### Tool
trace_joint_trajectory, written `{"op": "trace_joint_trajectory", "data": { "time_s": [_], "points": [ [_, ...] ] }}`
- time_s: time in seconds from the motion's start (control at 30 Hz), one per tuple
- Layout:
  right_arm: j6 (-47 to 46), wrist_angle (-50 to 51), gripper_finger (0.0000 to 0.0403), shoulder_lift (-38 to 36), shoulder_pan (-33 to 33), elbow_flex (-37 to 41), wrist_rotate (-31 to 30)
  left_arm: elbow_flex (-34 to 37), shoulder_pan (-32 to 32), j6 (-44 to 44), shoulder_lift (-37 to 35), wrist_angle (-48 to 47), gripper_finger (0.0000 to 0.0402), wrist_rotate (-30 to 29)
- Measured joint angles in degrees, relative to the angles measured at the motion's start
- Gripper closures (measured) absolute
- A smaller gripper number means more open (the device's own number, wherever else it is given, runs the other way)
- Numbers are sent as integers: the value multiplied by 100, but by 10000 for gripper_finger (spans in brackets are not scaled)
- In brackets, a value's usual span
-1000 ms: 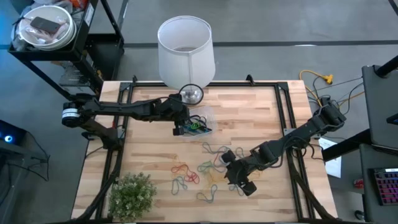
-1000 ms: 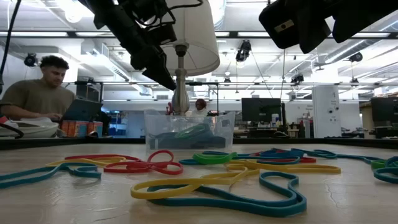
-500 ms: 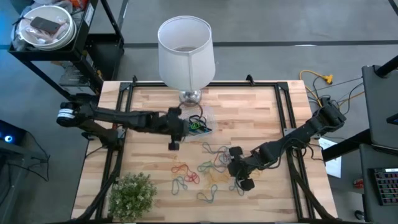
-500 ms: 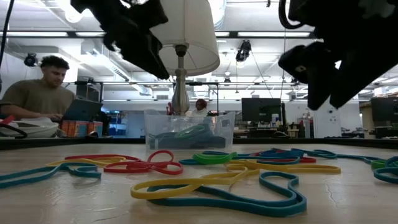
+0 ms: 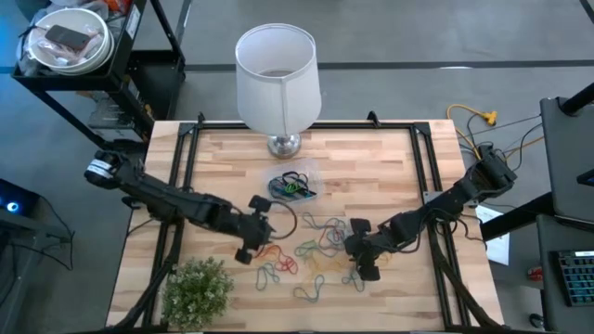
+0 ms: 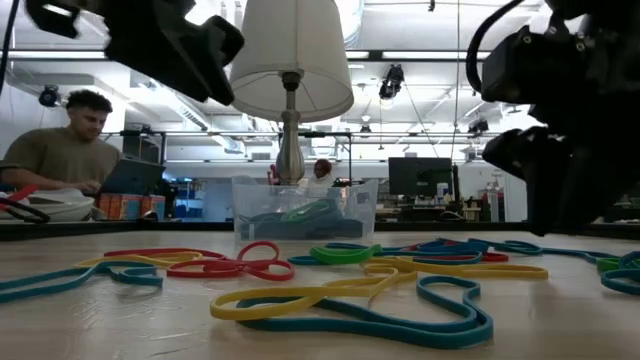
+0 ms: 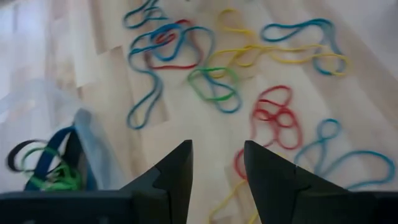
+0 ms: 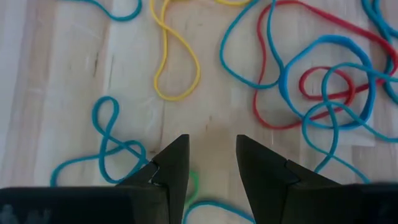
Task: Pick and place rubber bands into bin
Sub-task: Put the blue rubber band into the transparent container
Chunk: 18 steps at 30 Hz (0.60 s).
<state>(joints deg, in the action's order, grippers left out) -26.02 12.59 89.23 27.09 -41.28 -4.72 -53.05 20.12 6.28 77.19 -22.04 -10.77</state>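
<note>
Right now the left end effector (image 5: 249, 243) hovers above the loose rubber bands (image 5: 302, 255) strewn across the middle of the counter (image 5: 371, 176), toward its front edge. Its fingers (image 7: 177, 174) stand apart with nothing between them. The right end effector (image 5: 360, 260) hangs over the same scatter from the other side, fingers (image 8: 171, 168) likewise parted and empty. The bin (image 5: 294, 186) sits near the counter's centre, just in front of the lamp (image 5: 277, 79), with a few bands inside. A potted plant (image 5: 198, 289) stands at the front left corner.
</note>
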Motion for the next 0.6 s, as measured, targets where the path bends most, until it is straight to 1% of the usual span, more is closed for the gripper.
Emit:
{"op": "trace_joint_trajectory", "data": {
  "time_s": [0.07,0.23,0.47,0.6],
  "points": [
    [109,-71,275,0,0,28,-80,2,91,0,0,2,274,-31],
    [396,-102,275,0,0,2,-385,2,188,-2,0,1,274,-320],
    [420,-94,275,0,-37,6,-946,2,188,-2,0,2,274,-334],
    [412,-87,275,0,-160,58,-995,2,188,-2,0,2,274,-341]
  ]
}}
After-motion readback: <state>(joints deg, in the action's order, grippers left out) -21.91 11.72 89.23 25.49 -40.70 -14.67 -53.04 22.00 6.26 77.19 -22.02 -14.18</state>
